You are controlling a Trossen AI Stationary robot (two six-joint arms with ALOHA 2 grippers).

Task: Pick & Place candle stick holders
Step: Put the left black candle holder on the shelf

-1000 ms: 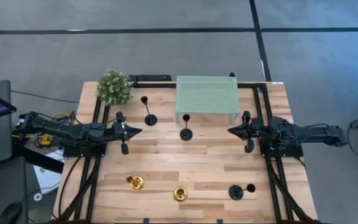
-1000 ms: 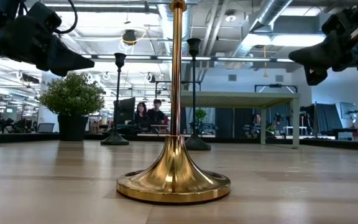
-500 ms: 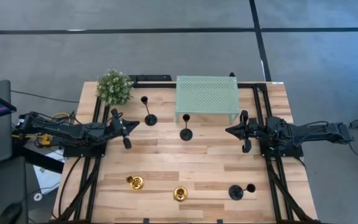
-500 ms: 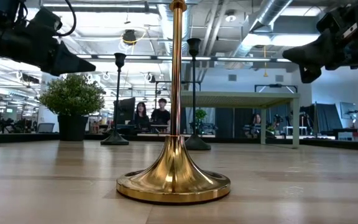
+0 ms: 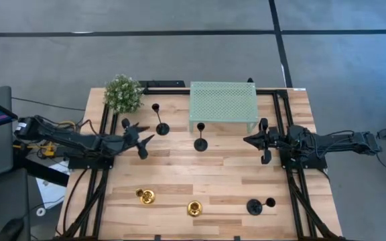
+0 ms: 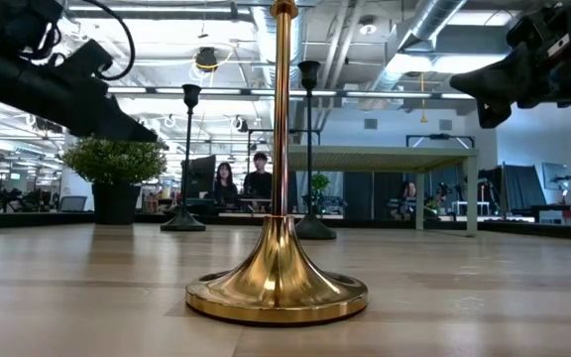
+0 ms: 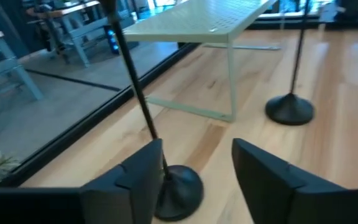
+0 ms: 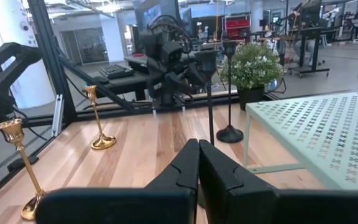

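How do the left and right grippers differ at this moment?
The left gripper has its fingers spread open; the right gripper is shut. The left points at the black candle stick holder beside the plant; the right has no holder near its tip. Both hold nothing.

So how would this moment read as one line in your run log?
left gripper: open, facing black holder | right gripper: shut, waiting by mesh stand | nothing held

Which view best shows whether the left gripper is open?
The left wrist view: the left gripper is open, a black holder just ahead. High view shows it small; low view, only its dark tip.
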